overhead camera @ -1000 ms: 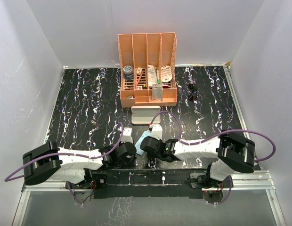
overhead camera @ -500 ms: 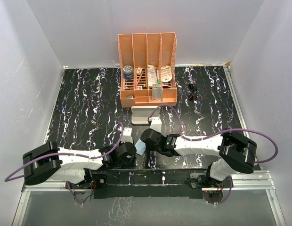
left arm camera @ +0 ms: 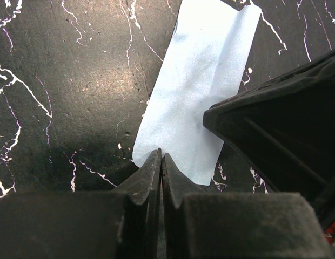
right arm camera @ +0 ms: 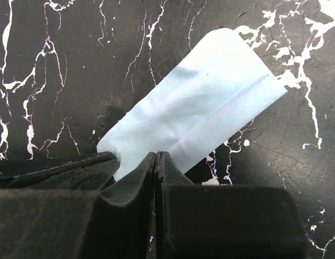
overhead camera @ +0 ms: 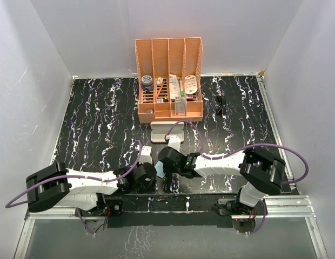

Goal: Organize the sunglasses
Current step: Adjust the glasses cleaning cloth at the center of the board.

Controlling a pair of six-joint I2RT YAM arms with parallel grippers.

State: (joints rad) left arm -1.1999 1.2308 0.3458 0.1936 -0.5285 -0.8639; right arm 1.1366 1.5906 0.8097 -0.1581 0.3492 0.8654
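The sunglasses point(overhead camera: 220, 103) lie folded on the black marble table at the back right, far from both arms. The pink case point(overhead camera: 167, 131) lies in front of the organizer. A folded light blue cloth point(left arm camera: 200, 91) point(right arm camera: 205, 113) lies flat near the front edge. My left gripper point(left arm camera: 160, 155) point(overhead camera: 154, 171) is shut, its tips at the cloth's near edge. Just right of it, my right gripper point(right arm camera: 155, 155) point(overhead camera: 162, 166) is also shut, with its tips on another edge of the cloth. Nothing shows between either pair of jaws. The right gripper's body point(left arm camera: 275, 129) overlaps the cloth's side.
An orange desk organizer point(overhead camera: 169, 81) with several small items stands at the back centre. White walls close in the table on three sides. A metal rail point(overhead camera: 297, 202) runs along the near edge by the arm bases.
The right arm has shifted slightly left and forward, and its gripper still sits over the cloth beside the left gripper and hides most of it from above. The left arm has stayed put.
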